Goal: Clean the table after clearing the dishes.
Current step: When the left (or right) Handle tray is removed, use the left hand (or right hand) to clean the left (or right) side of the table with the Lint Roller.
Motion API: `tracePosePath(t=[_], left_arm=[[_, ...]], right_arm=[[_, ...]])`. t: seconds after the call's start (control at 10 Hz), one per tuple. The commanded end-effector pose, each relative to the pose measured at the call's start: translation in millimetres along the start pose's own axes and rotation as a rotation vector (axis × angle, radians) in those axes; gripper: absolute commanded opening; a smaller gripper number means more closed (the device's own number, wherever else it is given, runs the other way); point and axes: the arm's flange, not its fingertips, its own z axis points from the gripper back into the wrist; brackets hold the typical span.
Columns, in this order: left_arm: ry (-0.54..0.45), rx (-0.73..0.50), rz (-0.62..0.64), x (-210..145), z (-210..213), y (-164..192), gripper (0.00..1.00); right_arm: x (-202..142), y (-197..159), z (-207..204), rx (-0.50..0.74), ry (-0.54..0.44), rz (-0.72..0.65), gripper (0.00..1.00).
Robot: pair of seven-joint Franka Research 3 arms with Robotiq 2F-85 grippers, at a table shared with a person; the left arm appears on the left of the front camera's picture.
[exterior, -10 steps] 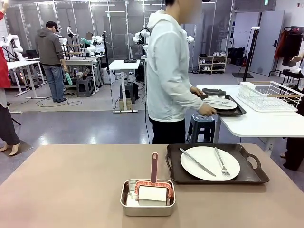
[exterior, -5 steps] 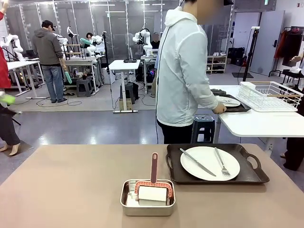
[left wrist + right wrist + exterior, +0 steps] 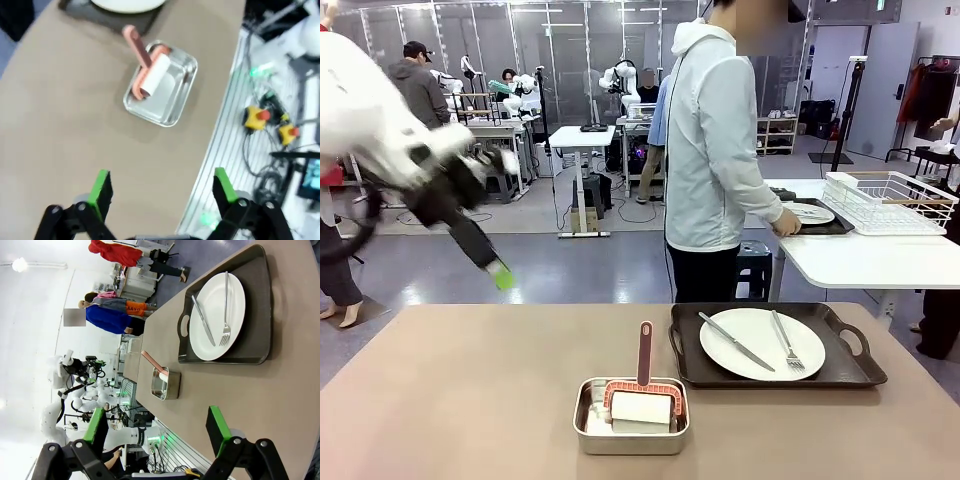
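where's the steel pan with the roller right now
In the front view the steel pan sits on the table near the robot's edge, about centre, just left of the dark tray with the white plate.

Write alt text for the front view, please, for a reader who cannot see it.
A brown table holds a dark tray with a white plate, knife and fork at right, and a steel pan with a pink-handled roller near the front. The blurred left pincer hangs high at left. Beyond, a person in white stands at a side table bearing another tray.
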Motion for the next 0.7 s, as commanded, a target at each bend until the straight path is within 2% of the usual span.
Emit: tracePosePath(t=[0.0, 0.1, 0.2, 0.6], left_arm=[[0.061, 0.063, -0.082, -11, -38, -3, 1.00], [0.079, -0.008, -0.071, -12, -38, -7, 1.00], [0.053, 0.016, -0.057, 6, -33, -13, 1.00], [0.053, 0.016, -0.057, 6, -33, -13, 1.00]], right_arm=[[-1, 4, 2, 0.009, 0.002, 0.005, 1.00], [-1, 4, 2, 0.009, 0.002, 0.005, 1.00], [-1, 4, 2, 0.009, 0.002, 0.005, 1.00], [-1, 4, 2, 0.009, 0.002, 0.005, 1.00]])
